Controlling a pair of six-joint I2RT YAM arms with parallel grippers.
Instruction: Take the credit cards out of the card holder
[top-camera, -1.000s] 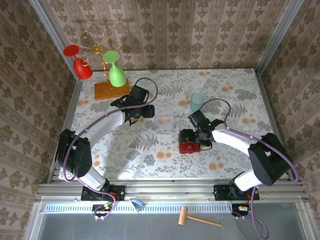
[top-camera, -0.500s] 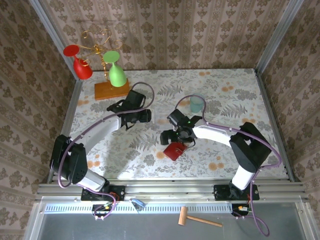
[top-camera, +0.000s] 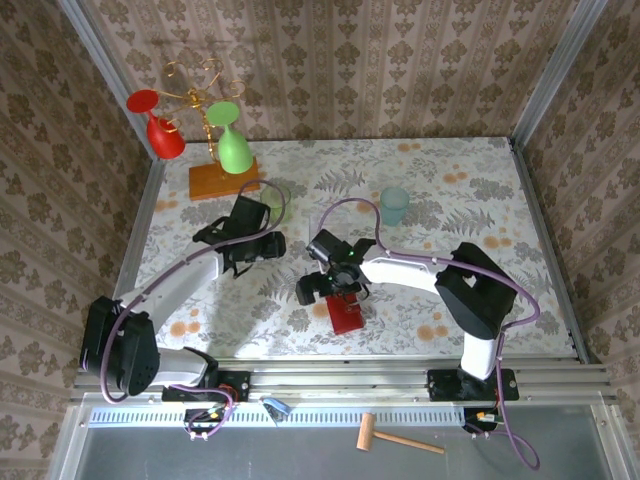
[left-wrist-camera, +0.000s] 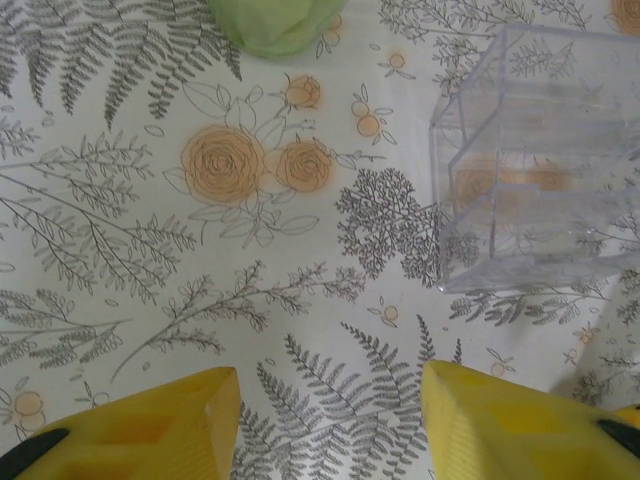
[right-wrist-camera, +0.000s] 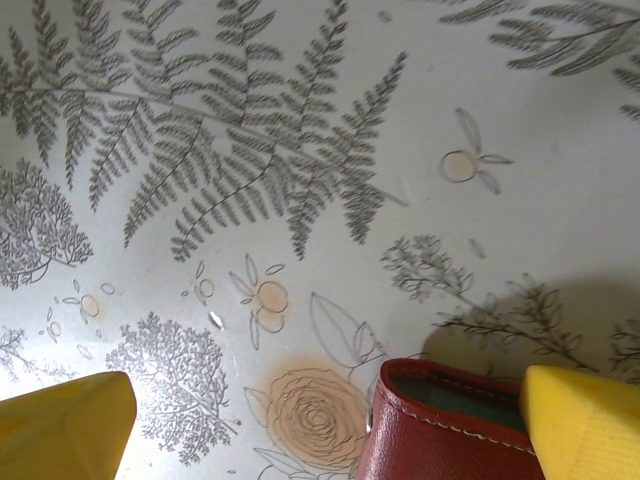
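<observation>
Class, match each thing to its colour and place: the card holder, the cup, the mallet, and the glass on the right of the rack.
Column one:
1. card holder
2. cup
3. mallet
4. glass on the right of the rack

Column two:
A. pale teal, upright on the far half of the table
B. wooden, lying off the table, past its near edge
C. red, on the table's near half
D. green, upside down

Pairs: 1-C, 2-A, 3-B, 4-D

You're looking at the red card holder (top-camera: 345, 314), near-centre on the surface, pale stitching along its edge, dark green showing inside its mouth.
</observation>
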